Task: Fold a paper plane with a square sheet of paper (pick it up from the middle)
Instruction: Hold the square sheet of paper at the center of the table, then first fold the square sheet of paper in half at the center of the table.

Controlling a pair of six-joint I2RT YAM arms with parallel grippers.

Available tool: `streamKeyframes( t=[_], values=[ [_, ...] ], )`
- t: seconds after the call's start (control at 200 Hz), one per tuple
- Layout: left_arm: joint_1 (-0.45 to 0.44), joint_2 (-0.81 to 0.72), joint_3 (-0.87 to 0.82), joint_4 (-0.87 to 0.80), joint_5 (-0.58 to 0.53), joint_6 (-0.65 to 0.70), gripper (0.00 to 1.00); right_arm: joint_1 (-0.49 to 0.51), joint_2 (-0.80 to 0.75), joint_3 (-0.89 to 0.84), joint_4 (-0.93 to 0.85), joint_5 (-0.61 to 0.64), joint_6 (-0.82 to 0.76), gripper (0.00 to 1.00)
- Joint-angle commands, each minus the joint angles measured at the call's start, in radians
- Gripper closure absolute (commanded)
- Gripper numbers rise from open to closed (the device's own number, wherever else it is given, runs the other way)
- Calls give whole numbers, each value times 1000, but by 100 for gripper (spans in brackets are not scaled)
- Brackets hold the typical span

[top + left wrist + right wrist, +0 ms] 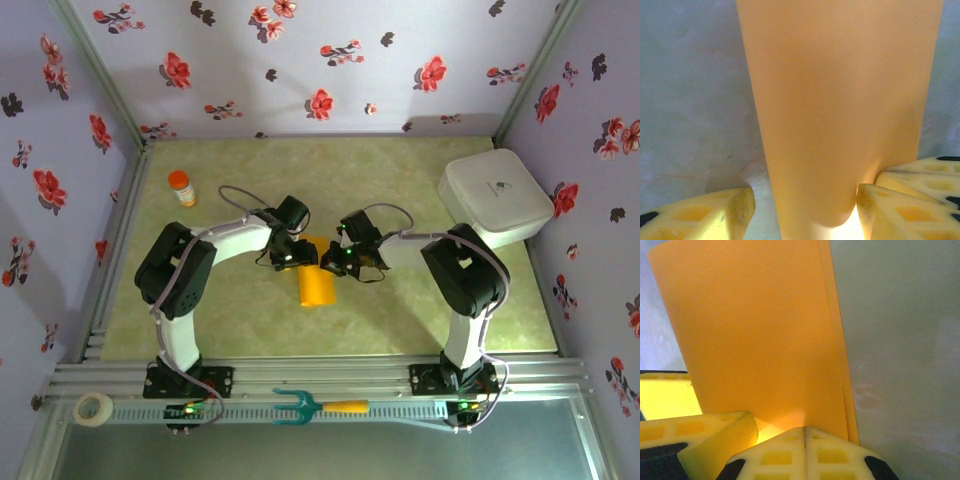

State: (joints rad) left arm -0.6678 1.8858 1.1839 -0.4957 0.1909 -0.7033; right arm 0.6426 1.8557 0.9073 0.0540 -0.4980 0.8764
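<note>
The right gripper (pixel 805 432) is pinching the folded square sheet of paper (pixel 316 285) in closed jaws at the centre of the worktop (pixel 400 310). The left gripper (pixel 804 205) is straddling it, jaws partly open

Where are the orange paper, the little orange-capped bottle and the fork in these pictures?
orange paper (pixel 318 288): top view, on its near half, below the fold.
orange-capped bottle (pixel 183 191): top view, on its pale body just under the cap.
fork (pixel 297 407): top view, on its teal tines, left of the orange handle.
</note>
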Motion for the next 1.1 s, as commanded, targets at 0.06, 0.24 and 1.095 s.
streamKeyframes(
  t=[0.06, 0.24, 1.095],
  values=[
    [-4, 48, -36, 9, -46, 10, 39, 8, 25, -43, -131, 83, -47, 100],
    [6, -143, -46, 39, -45, -11, 36, 5, 14, 24, -302, 161, -162, 100],
    [69, -209, -219, 500, 335, -137, 86, -92, -56, -60, -268, 114, -204, 100]
  ],
)
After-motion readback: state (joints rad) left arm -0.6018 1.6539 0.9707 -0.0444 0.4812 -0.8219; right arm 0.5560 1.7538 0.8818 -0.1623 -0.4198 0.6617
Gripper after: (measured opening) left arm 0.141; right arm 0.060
